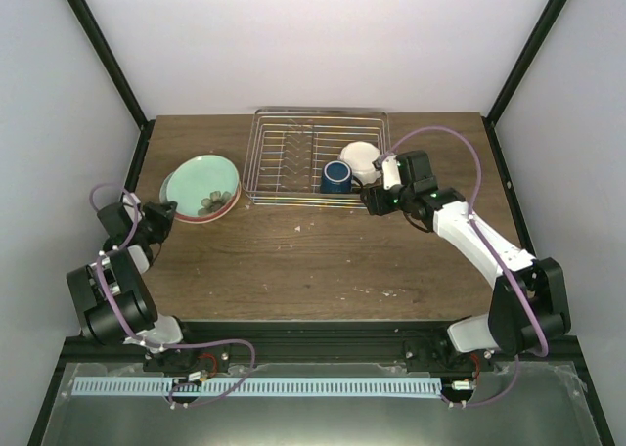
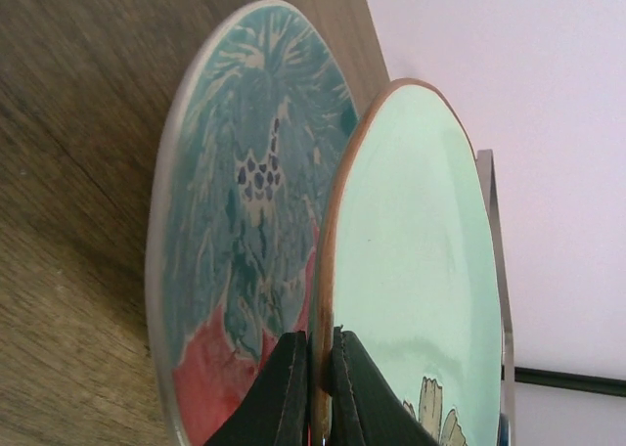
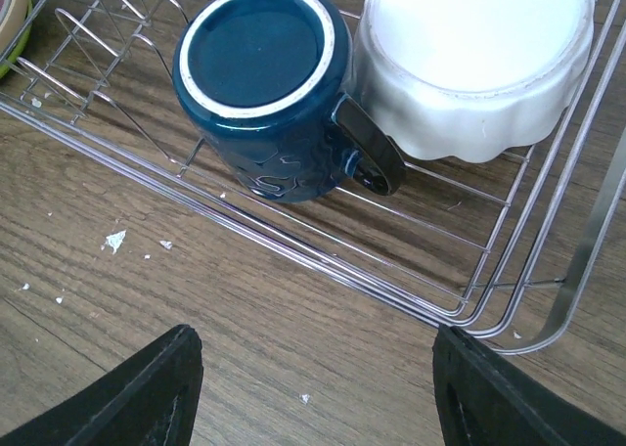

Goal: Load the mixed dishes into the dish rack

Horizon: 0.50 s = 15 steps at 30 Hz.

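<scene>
Left tool [image 2: 318, 356] clenched on green plate [image 2: 411, 241] rim, left of overhead frame; edge grip probably to peel it off patterned plate [image 2: 245, 192] | right tool [image 3: 313, 378] released, hovered by rack [image 3: 293, 251] corner | mug [image 3: 264, 84] inverted, white dish [image 3: 479, 65] beside it, both racked.

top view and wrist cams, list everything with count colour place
table: 1, brown wood, under everything
rack: 1, silver wire, far middle of table
mug: 1, dark blue, upside down in rack's near right corner
white dish: 1, white, in rack right of mug
green plate: 1, pale green, left of rack
patterned plate: 1, teal and red, under green plate
crumbs: several, white, on table before rack
left gripper: 1, black, shut on green plate's rim
right gripper: 1, black, open, over table near mug
</scene>
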Each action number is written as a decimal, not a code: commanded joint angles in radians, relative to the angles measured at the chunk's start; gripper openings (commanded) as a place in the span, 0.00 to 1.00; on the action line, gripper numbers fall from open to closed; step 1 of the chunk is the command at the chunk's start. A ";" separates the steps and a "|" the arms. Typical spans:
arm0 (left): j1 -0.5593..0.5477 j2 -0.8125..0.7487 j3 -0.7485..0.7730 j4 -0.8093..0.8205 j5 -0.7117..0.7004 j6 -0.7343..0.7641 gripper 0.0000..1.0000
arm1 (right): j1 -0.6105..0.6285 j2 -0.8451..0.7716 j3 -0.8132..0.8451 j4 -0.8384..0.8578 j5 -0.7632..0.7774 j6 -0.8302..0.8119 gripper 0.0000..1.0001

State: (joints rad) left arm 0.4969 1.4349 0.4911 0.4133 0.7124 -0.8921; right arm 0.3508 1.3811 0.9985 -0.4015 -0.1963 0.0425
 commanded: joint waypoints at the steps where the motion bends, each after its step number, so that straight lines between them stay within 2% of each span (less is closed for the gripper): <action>1: 0.005 -0.053 0.010 0.169 0.087 -0.044 0.00 | 0.007 0.015 0.000 0.015 -0.013 -0.006 0.65; 9: 0.005 -0.172 0.035 0.069 0.124 0.017 0.00 | 0.008 0.019 0.003 0.033 -0.089 -0.009 0.66; 15: 0.002 -0.286 -0.020 0.029 0.163 0.035 0.00 | 0.008 0.025 0.034 0.096 -0.352 0.013 0.66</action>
State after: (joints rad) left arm 0.4976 1.2327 0.4877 0.3866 0.7883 -0.8661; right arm 0.3504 1.3979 0.9985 -0.3725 -0.3470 0.0425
